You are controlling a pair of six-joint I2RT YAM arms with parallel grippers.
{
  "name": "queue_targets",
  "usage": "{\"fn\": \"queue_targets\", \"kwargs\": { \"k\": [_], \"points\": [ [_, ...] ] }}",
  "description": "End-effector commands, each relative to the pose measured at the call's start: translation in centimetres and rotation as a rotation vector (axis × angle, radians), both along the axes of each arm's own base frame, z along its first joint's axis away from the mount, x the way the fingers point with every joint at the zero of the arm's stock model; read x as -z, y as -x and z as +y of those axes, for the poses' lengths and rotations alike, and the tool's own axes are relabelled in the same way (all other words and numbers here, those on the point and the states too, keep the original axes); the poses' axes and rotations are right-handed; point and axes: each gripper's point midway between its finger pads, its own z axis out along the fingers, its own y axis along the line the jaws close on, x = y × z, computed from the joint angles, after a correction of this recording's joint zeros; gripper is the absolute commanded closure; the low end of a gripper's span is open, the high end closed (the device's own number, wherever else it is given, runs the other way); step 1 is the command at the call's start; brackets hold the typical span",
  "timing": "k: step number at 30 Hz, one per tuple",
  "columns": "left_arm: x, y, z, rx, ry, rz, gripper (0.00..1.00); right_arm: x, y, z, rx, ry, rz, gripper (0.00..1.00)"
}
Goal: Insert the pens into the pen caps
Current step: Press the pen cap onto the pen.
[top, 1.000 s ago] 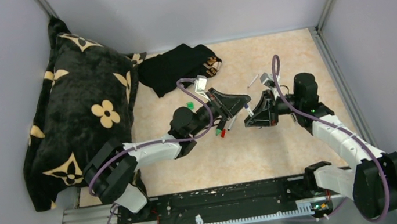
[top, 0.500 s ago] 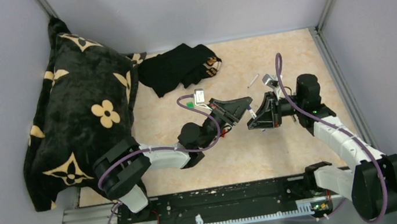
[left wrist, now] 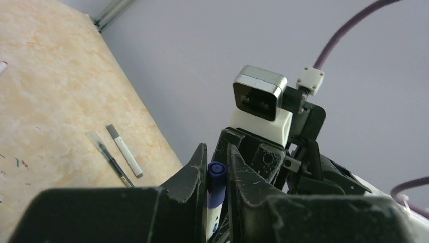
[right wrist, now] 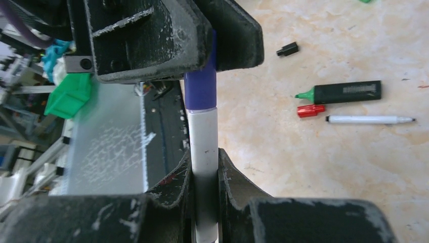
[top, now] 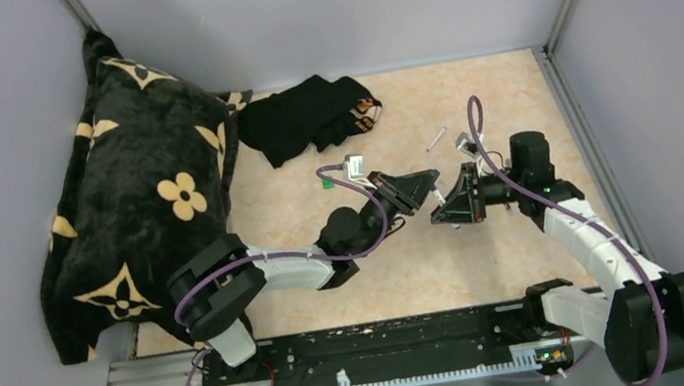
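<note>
In the right wrist view my right gripper [right wrist: 203, 154] is shut on a white-barrelled pen [right wrist: 202, 126]. A purple cap [right wrist: 201, 83] sits on the pen's far end, with the left gripper's black fingers [right wrist: 167, 35] closed on it. In the left wrist view my left gripper [left wrist: 216, 150] is shut on that purple cap [left wrist: 216, 174]. From above, the left gripper [top: 421, 185] and right gripper [top: 443, 201] meet tip to tip above the table's middle. A green cap [top: 327, 182] lies left of them. A black marker with a green tip [right wrist: 344, 91], a red cap [right wrist: 310, 111], a thin white pen [right wrist: 369, 120] and a small black cap [right wrist: 287, 49] lie on the table.
A black floral pillow [top: 141, 191] fills the left side and a black cloth [top: 312, 114] lies at the back. Two more pens [left wrist: 124, 150] lie near the right wall, seen in the left wrist view. Grey walls enclose the table.
The left arm has swung its elbow to the right and now covers the red cap and marker from above. The two grippers have stayed joined tip to tip, shifting slightly right.
</note>
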Motion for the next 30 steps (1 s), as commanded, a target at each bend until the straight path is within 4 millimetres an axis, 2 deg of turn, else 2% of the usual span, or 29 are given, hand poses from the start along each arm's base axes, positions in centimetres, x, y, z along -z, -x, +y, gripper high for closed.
{"fn": "queue_targets", "kwargs": {
  "k": [1,5,8,11,14,18,21,24,27,28,30],
  "points": [
    [12.1,14.2,-3.2,0.563,-0.324,0.075,1.0,-10.4,-6.0,-1.3,0.122,-0.069,-0.425,1.0],
    [11.1,16.0,-3.2,0.678,-0.258,0.024,1.0,-12.1,-4.7,-1.4,0.035,-0.177,-0.376,1.0],
    [10.4,17.3,-3.6,0.764,-0.215,0.011,1.0,-12.1,-3.4,-1.2,-0.012,-0.211,-0.353,1.0],
    [10.6,16.6,-4.0,0.728,-0.203,0.051,1.0,-12.1,-4.2,-1.3,0.034,-0.197,-0.369,1.0],
    [10.9,15.6,-4.5,0.662,-0.218,0.099,1.0,-10.3,-6.3,-1.6,0.139,-0.036,-0.444,1.0],
    [10.6,14.9,-5.2,0.613,-0.215,0.115,1.0,-9.3,-6.5,-1.6,0.17,0.015,-0.425,1.0],
    [10.4,14.3,-4.7,0.564,-0.202,0.118,1.0,-8.8,-6.2,-1.4,0.151,0.009,-0.414,1.0],
    [9.4,13.5,-3.8,0.509,-0.172,0.101,1.0,-7.7,-5.3,-1.1,0.107,-0.016,-0.384,1.0],
    [8.6,13.3,-3.3,0.49,-0.171,0.069,1.0,-7.4,-4.4,-0.8,0.071,-0.044,-0.373,1.0],
    [8.4,13.2,-3.3,0.489,-0.176,0.061,0.98,-7.4,-4.1,-0.7,0.058,-0.056,-0.372,1.0],
    [8.2,13.2,-3.4,0.488,-0.184,0.05,0.88,-7.2,-3.9,-0.6,0.05,-0.064,-0.368,1.0]
  ]
}}
